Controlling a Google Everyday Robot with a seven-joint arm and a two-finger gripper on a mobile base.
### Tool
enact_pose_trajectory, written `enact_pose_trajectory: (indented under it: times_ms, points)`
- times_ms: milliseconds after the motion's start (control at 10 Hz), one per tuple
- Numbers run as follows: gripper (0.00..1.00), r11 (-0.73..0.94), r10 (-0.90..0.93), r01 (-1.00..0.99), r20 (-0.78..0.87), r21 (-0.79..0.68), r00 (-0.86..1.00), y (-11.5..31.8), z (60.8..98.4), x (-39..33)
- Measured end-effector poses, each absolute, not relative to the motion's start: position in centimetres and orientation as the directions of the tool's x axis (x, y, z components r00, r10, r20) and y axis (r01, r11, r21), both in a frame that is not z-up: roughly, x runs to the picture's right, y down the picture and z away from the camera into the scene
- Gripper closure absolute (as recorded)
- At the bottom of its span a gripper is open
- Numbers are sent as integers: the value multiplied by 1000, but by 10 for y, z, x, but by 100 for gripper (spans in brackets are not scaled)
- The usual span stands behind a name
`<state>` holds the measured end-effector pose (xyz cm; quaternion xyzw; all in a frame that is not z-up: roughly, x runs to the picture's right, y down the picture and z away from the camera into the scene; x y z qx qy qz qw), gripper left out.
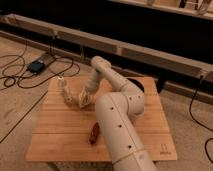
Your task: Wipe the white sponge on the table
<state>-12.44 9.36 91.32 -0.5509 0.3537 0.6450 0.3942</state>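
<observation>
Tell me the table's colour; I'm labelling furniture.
Light wooden planks, seen in the camera view: table. The gripper, shut, is down over it.

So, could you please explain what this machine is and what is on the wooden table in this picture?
The big white jointed thing is a robot arm, seen by one camera looking down over it. It reaches across a low table of light wooden planks. At its tip is the hand, a two-finger clamp, which is shut and sits low over the table, left of the middle. A pale thing at the hand could be the white sponge it is meant to wipe with, but the picture does not settle that. Beside the hand stands a pale bottle. Nearer the front edge lies a small reddish-brown object. Cables trail on the floor.
</observation>
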Motion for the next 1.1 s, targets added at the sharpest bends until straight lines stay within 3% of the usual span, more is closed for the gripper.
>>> enact_pose_trajectory:
  times_ms: [700,1100]
  points:
    - [100,-361,60,-931,-995,56,-84,156,897,-61]
    - [100,-404,47,-904,-984,141,-174,166,901,-20]
